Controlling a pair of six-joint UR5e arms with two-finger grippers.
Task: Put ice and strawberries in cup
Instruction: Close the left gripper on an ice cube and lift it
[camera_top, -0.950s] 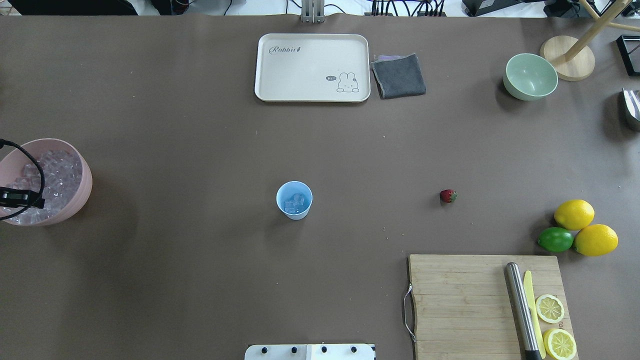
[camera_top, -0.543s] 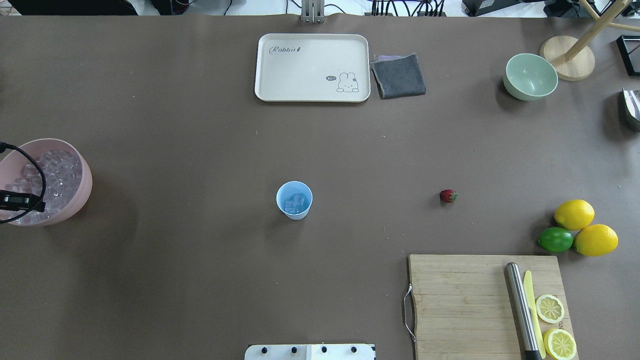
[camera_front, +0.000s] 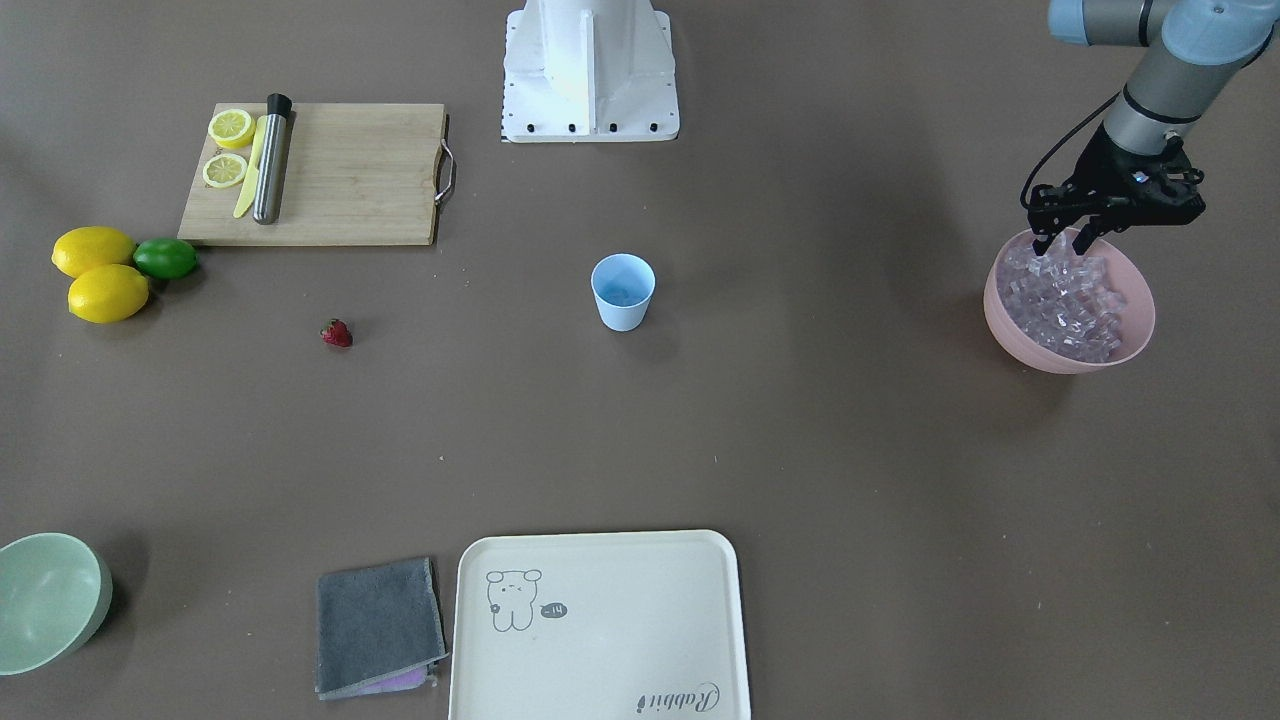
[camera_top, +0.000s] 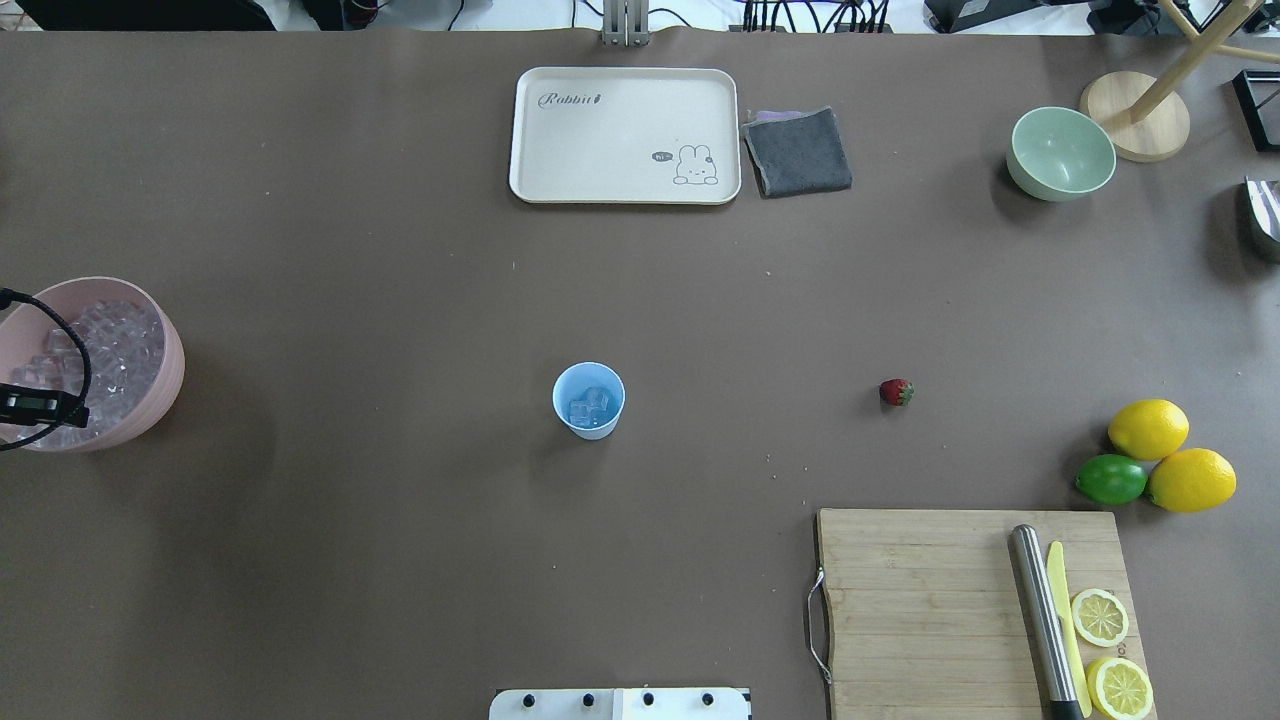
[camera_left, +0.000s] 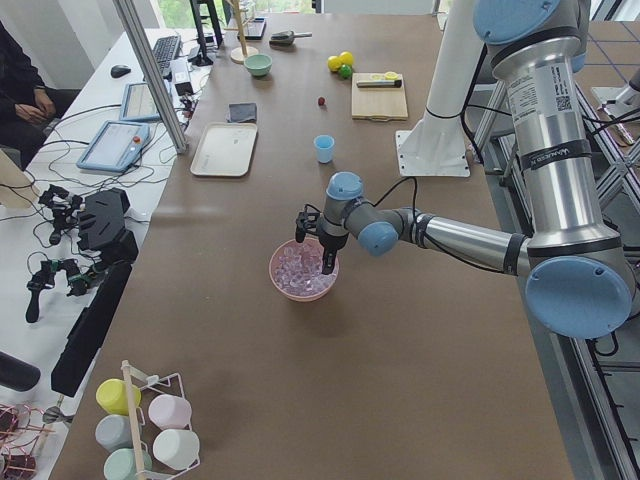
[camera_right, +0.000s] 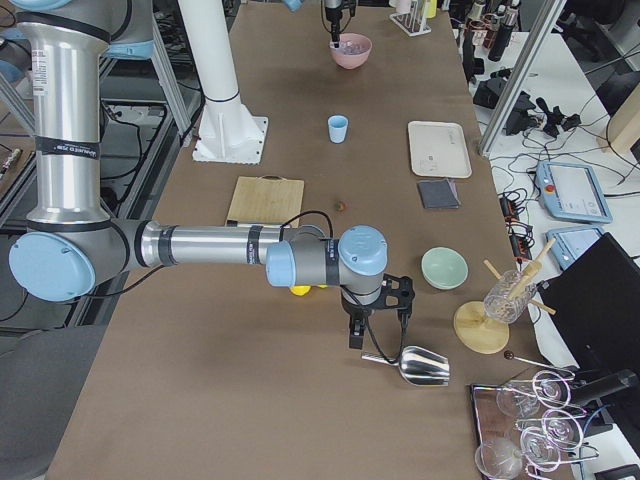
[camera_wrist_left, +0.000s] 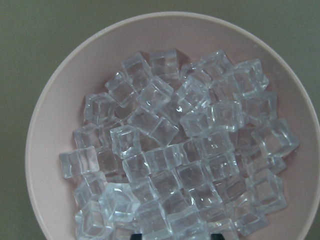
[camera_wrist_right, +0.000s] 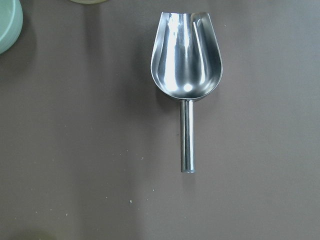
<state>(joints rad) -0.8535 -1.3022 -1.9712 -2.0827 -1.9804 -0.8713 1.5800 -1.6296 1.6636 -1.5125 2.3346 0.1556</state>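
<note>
The light blue cup (camera_top: 589, 400) stands upright mid-table (camera_front: 622, 291) with a few ice cubes (camera_top: 588, 405) in it. The pink bowl (camera_front: 1120, 355) at the table's left end is heaped with ice cubes (camera_wrist_left: 175, 150). My left gripper (camera_front: 1062, 243) is open, with its fingertips down at the ice by the bowl's robot-side rim. The strawberry (camera_top: 896, 392) lies alone on the table, right of the cup. My right gripper (camera_right: 372, 340) hovers over a metal scoop (camera_wrist_right: 186, 55) at the far right end. It is open.
A cream tray (camera_top: 625, 135) and grey cloth (camera_top: 797, 151) lie at the far edge, with a pale green bowl (camera_top: 1060, 153) further right. Two lemons (camera_top: 1148, 428) and a lime (camera_top: 1111, 479) sit beside a cutting board (camera_top: 920, 610) that holds a knife, a steel rod and lemon halves.
My left gripper has shifted slightly toward the table's robot-side edge over the pink bowl. The cup, strawberry and everything else have stayed put.
</note>
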